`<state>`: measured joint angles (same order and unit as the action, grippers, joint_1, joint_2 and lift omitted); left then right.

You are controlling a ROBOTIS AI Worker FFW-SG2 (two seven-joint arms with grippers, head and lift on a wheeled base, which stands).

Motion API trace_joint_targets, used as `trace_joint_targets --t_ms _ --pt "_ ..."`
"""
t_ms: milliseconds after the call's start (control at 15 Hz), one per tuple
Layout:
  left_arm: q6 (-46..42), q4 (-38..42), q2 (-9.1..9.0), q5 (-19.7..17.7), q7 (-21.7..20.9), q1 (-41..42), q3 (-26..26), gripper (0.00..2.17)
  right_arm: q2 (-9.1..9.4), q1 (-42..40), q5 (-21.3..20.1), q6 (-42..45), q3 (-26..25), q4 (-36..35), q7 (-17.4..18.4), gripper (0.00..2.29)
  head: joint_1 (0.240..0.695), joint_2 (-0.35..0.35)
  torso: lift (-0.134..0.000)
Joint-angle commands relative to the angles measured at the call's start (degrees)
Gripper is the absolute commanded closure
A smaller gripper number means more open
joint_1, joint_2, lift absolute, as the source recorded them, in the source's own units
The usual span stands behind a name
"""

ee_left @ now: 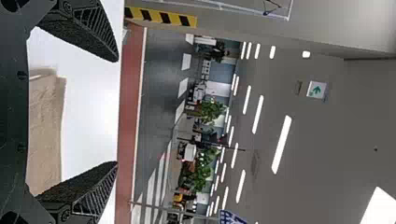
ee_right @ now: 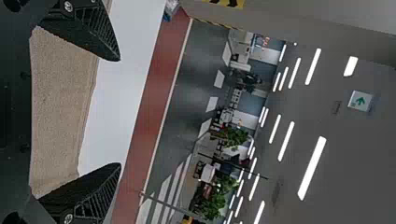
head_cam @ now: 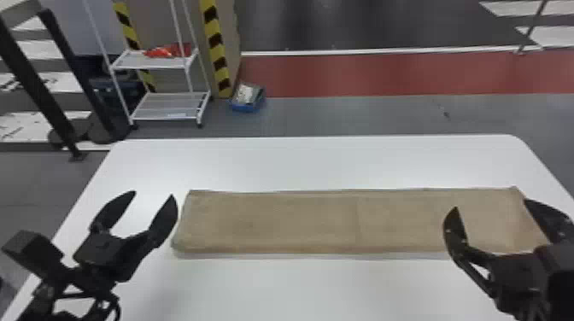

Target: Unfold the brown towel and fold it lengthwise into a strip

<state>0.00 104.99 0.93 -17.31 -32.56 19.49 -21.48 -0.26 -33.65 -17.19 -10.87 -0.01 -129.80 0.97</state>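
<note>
One table (head_cam: pixel 299 290) stands before you, and one white rack (head_cam: pixel 171 106) past its far left corner. One brown towel (head_cam: pixel 273 224) lies on your table as a long flat strip; one blue bin (head_cam: pixel 247 106) sits on the floor near the rack. Of your two grippers, the left gripper (head_cam: pixel 153 194) is beside the towel's left end, the right gripper (head_cam: pixel 491 204) at its right end, both spread wide and empty; whether the right touches cloth, you cannot tell
</note>
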Motion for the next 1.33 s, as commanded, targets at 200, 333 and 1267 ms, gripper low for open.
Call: trace_joint_targets --t_ms 200,333,1267 --pt "-9.88 5.92 -1.08 6.5 11.73 12.59 2.67 0.11 0.32 -1.33 4.44 10.73 3.52 8.77 5.0 0.08 0.695 0.137 -0.12" --pt "-10.05 7.86 -1.08 8.0 13.31 14.88 3.03 0.11 0.32 -3.44 4.71 15.12 5.72 8.68 5.0 0.08 0.695 0.166 -0.12" --pt "-12.16 13.04 -1.08 15.99 27.99 22.08 9.53 0.1 0.32 -5.55 4.36 13.37 11.52 7.89 5.09 0.08 0.695 0.261 -0.12"
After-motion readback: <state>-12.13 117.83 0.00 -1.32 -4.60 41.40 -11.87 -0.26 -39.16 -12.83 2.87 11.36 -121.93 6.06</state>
